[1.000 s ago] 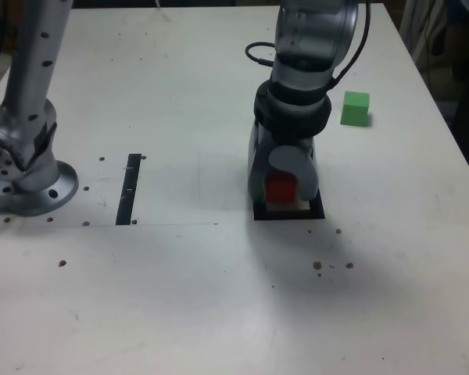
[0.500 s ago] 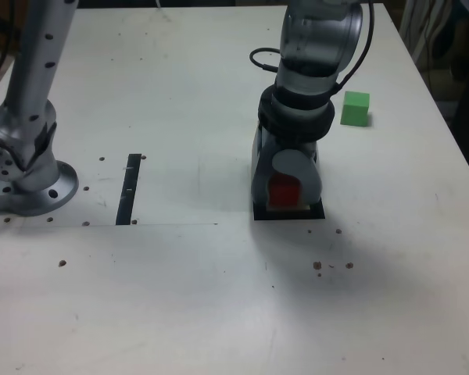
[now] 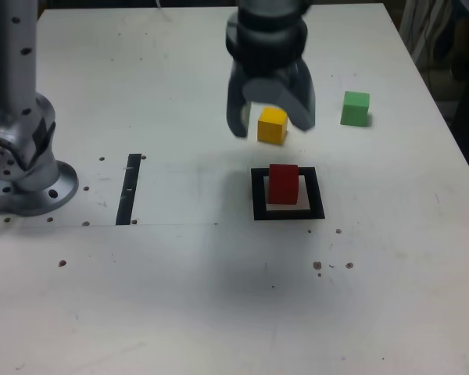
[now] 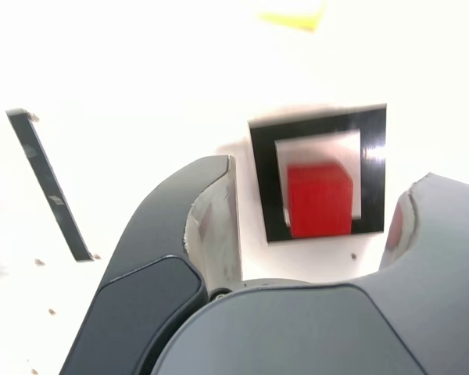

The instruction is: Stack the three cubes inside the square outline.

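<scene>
The red cube (image 3: 283,183) stands alone inside the square outline (image 3: 258,205), free of any grip; the wrist view shows the red cube (image 4: 320,199) in the square outline (image 4: 264,180) from above. My gripper (image 3: 270,123) hangs open above the outline, with nothing between its fingers (image 4: 211,226). The yellow cube (image 3: 272,125) sits on the table behind the outline, seen between the raised fingers in the exterior view; the yellow cube (image 4: 291,16) shows as a sliver at the wrist view's edge. The green cube (image 3: 356,108) lies far to the exterior view's right.
The arm's metal base (image 3: 23,168) stands at the exterior view's left. A narrow black strip (image 3: 129,189) lies between the base and the outline, and the same black strip (image 4: 49,184) shows in the wrist view. Small dark specks dot the white table (image 3: 219,297).
The gripper opened, let go of the red cube in the outline, and rose. The red cube stays where it was set.
</scene>
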You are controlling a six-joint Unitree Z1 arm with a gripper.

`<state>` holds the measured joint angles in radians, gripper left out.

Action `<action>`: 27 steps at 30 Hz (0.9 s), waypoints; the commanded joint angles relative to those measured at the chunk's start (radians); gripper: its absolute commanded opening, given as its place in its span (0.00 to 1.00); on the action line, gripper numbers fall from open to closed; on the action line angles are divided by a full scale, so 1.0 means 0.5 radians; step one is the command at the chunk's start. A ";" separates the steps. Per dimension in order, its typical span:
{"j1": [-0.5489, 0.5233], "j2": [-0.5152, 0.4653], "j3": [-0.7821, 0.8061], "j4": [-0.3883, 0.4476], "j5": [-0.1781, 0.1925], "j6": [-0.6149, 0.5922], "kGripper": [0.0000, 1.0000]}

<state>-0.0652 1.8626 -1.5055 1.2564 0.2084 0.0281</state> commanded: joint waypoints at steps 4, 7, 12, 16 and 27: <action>0.330 -0.017 0.065 -0.047 0.025 0.318 0.99; 0.498 0.018 0.067 -0.091 0.035 0.504 0.99; 0.644 0.127 0.046 -0.127 0.032 0.722 0.98; 0.656 0.202 0.053 -0.153 0.024 0.775 0.97; 0.643 0.367 0.044 -0.282 -0.010 0.818 0.94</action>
<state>0.2573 2.0352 -1.4779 1.1215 0.2049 0.4357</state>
